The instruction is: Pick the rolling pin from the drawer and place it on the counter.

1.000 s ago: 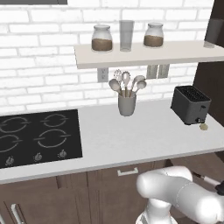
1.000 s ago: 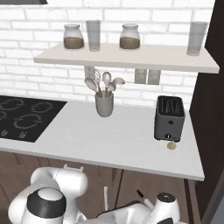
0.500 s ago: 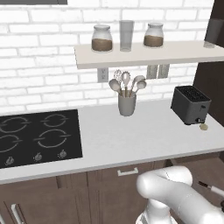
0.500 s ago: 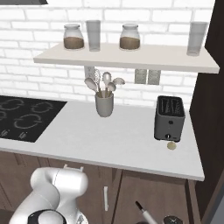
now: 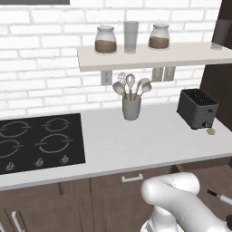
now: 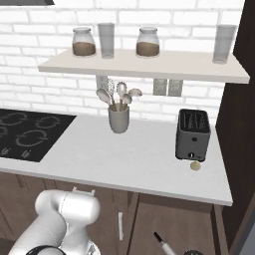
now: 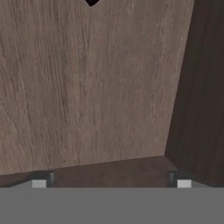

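Observation:
My gripper (image 7: pixel 111 183) is open in the hand view, its two fingertips (image 7: pixel 39 182) far apart at the bottom with nothing between them. Close ahead of them, a lighter brown wood panel (image 7: pixel 87 87) meets a darker one (image 7: pixel 203 87) at a corner. I cannot tell whether these belong to the drawer. A slim pale stick with a dark end (image 6: pixel 162 242) (image 5: pixel 216 195) shows low, below the counter's front edge. Whether it is the rolling pin I cannot tell. The pale counter (image 5: pixel 136 140) (image 6: pixel 129 159) spreads above it. My white arm (image 5: pixel 176 204) bends down under the counter's edge.
On the counter stand a grey utensil pot (image 5: pixel 131 108), a dark toaster (image 5: pixel 197 108) with a small round thing (image 5: pixel 210 132) beside it, and a black hob (image 5: pixel 38 140). A cream shelf (image 5: pixel 149 56) carries jars and glasses. A brown drawer front has a silver handle (image 5: pixel 132 178).
In the right base view the forearm and hand have sunk out of the bottom of the picture, and the slim pale stick shows lower. The things on the counter have not moved.

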Available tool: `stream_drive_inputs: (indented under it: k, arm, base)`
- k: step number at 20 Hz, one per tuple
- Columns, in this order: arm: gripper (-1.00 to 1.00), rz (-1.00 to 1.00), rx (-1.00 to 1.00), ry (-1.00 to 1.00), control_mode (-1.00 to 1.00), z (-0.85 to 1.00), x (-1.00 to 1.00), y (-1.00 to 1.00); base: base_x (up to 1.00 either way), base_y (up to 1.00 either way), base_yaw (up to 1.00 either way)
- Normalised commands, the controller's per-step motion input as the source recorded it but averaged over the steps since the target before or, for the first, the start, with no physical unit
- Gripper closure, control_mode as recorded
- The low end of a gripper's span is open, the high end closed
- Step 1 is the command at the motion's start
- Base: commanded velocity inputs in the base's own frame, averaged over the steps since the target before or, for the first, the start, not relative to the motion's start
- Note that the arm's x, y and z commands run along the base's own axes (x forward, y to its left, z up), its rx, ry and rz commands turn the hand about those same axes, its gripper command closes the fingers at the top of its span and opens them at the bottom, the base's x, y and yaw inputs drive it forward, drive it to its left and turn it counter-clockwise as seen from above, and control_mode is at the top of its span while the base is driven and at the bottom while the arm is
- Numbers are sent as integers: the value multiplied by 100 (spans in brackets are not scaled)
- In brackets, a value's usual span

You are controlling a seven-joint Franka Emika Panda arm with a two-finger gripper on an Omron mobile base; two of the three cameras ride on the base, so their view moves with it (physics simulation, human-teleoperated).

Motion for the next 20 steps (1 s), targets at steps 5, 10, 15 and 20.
stream_drive_inputs:
  k: [5,10,15,20]
  arm:
    - [-100,0,7,-6,-100,1,18,0]
    - [-100,0,8,-10,-100,28,36,28]
    - [-100,0,2,-5,-100,49,26,46]
    - [-100,3,0,-1,-100,30,43,54]
  base:
    - [0,0,0]
    - [0,0,0]
    - [0,0,0]
    - [0,0,0]
